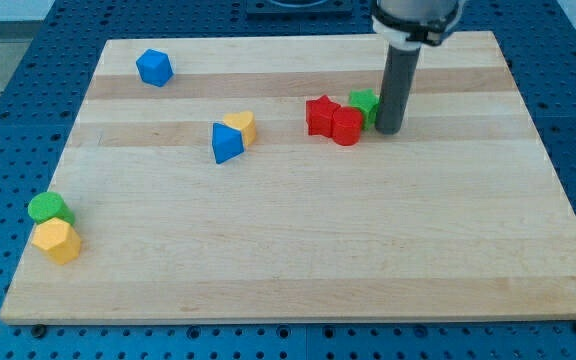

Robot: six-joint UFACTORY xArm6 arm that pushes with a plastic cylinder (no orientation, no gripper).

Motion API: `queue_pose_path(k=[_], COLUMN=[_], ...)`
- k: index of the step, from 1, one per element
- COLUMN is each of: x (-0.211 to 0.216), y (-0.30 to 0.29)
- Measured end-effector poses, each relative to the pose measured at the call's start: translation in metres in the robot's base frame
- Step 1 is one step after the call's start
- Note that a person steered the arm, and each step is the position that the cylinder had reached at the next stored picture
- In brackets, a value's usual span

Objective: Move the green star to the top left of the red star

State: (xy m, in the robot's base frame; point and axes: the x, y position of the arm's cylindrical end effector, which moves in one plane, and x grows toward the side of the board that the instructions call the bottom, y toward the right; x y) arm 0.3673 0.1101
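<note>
The green star point(362, 102) lies on the wooden board right of centre, near the view's top. It is partly hidden by my rod. The red star point(320, 114) sits just left of it. A red round block point(347, 127) touches the red star's right side, below the green star. My tip point(389, 130) rests on the board right beside the green star, on its right and slightly lower.
A blue block point(154, 67) lies at the top left. A yellow heart point(241, 125) touches a blue triangle point(225, 143) left of centre. A green round block point(48, 208) and a yellow hexagon point(57, 241) sit at the bottom left near the board's edge point(28, 262).
</note>
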Motion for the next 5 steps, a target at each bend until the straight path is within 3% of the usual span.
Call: queue_pose_path(k=[1, 2, 4, 5], x=[-0.034, -0.036, -0.072, -0.070], y=[-0.048, -0.078, -0.090, -0.087])
